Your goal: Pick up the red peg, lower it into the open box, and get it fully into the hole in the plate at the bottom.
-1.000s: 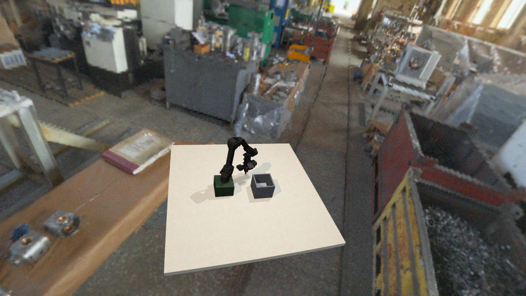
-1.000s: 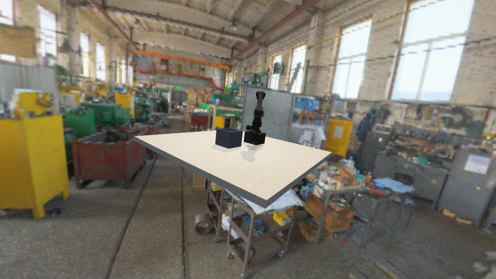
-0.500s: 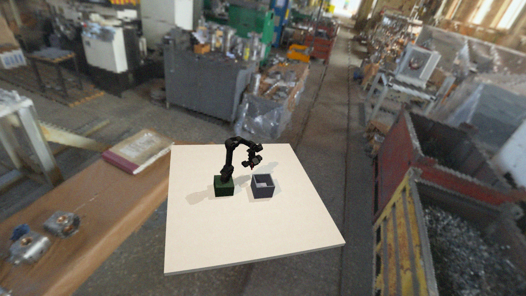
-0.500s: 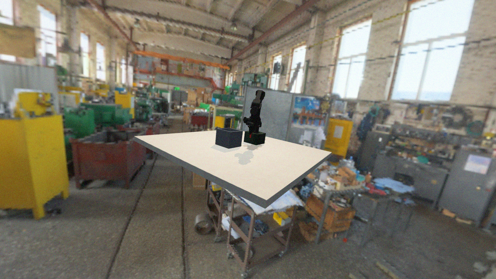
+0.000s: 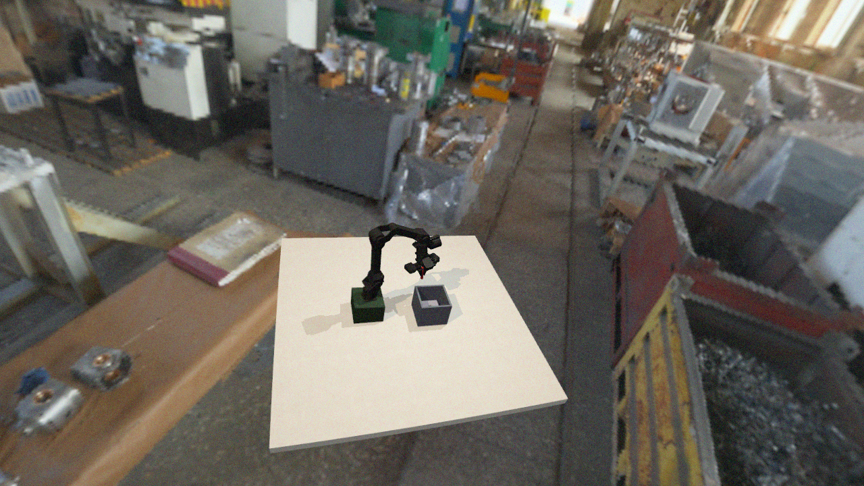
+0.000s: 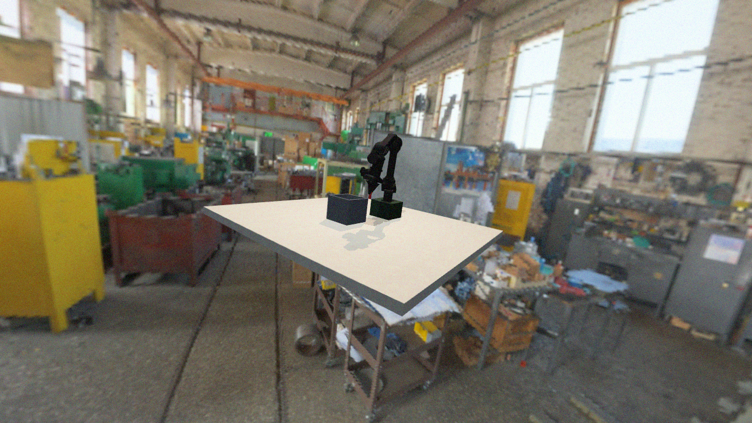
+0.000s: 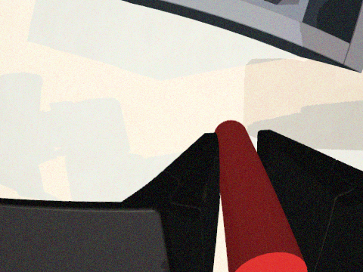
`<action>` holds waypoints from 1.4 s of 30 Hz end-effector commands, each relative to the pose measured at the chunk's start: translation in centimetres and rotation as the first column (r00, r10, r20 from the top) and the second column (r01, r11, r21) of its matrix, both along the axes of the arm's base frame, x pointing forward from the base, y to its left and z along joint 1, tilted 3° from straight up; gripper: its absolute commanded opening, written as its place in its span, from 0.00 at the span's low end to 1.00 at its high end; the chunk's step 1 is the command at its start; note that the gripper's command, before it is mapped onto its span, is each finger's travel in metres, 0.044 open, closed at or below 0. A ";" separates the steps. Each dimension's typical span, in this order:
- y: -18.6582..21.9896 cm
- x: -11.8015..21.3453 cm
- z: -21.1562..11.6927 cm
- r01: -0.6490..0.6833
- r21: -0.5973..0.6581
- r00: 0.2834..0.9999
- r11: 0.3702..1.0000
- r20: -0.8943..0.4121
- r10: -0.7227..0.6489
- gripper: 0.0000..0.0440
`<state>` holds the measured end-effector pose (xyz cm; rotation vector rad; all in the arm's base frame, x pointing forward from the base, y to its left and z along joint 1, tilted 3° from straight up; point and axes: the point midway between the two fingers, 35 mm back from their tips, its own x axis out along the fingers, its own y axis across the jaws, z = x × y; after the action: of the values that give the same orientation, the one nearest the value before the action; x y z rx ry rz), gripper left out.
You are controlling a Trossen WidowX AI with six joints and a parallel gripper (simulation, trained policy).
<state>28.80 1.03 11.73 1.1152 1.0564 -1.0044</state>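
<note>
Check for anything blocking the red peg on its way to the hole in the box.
The near wall of the open box seems to stand between the red peg, held by the fingers outside it, and the plate; nothing else visible does.

- We're in a workshop, a big industrial hall, with tall windows [image 6: 533, 89] running down a brick wall [image 6: 581, 79]!
- Overhead, beams [image 6: 278, 39] cross the high ceiling!
- Over on the left of the exterior view, green machinery [image 6: 163, 173] stands beyond a yellow cabinet [image 6: 68, 247]!
- Metal scraps [image 5: 767, 410] fill a yellow-sided bin [image 5: 649, 387]!
- And there, a grey workbench [image 5: 332, 133] carries crowded metal parts [image 5: 368, 63]!
</note>
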 end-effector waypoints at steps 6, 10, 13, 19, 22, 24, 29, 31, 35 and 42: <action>-2.9 0.1 0.3 0.017 -0.027 1.000 1.000 -0.022 -0.017 0.00; -4.1 0.2 0.3 0.024 -0.032 0.999 0.999 -0.034 -0.025 0.00; -5.0 0.3 0.2 0.027 -0.034 0.999 0.999 -0.042 -0.029 0.00; -6.5 0.5 -0.2 0.030 -0.032 0.998 0.999 -0.060 -0.032 0.00; -7.2 0.6 -0.5 0.030 -0.030 0.997 0.999 -0.067 -0.032 0.00; -7.7 0.7 -0.7 0.031 -0.030 0.997 0.999 -0.071 -0.033 0.00; -8.9 0.7 -1.8 0.038 -0.027 0.995 0.999 -0.086 -0.041 0.00; -9.3 0.7 -2.3 0.042 -0.024 0.995 0.999 -0.089 -0.044 0.00; -10.0 0.9 -3.3 0.047 -0.017 0.994 0.999 -0.093 -0.049 0.00; -11.1 1.3 -4.6 0.050 -0.006 0.994 0.999 -0.093 -0.050 0.00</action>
<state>30.00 -9.84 7.69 1.1022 1.0946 -1.1111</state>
